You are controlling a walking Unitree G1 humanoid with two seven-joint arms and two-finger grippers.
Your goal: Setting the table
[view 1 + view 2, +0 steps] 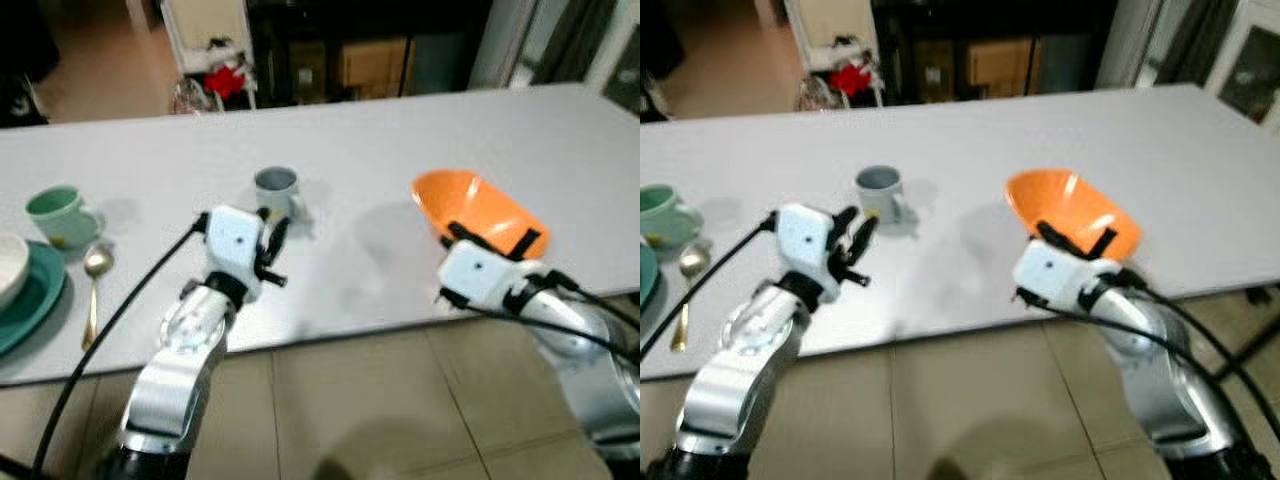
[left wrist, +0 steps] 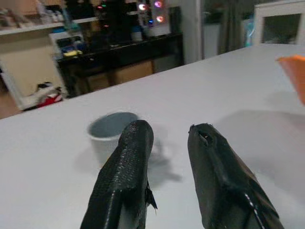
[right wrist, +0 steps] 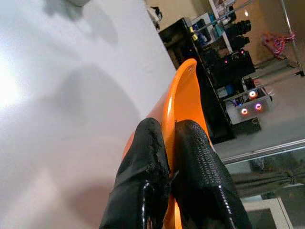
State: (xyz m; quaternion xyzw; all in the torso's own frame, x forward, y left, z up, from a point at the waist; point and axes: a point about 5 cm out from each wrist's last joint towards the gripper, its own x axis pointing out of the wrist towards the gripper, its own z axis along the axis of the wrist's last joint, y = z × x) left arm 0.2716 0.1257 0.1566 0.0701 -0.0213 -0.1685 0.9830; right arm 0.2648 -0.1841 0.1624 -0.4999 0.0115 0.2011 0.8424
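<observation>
Above the bench point(image 1: 400, 130) near edge, the right end effector point(image 3: 167, 157) is clamped on the tilted orange bowl point(image 1: 470, 205) rim. The left end effector point(image 2: 167, 157), fingers apart and empty, points at the grey mug point(image 1: 276, 190).

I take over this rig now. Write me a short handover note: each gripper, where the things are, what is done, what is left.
Right gripper: shut on the orange bowl, pinching its rim and holding it tilted over the table near the front edge.
Left gripper: open, holding nothing, aimed at the grey mug.
Far left: green mug, spoon, and a white bowl on a teal plate.
Done: the left place looks set.
Left: set the orange bowl down, probably place the grey mug.
</observation>
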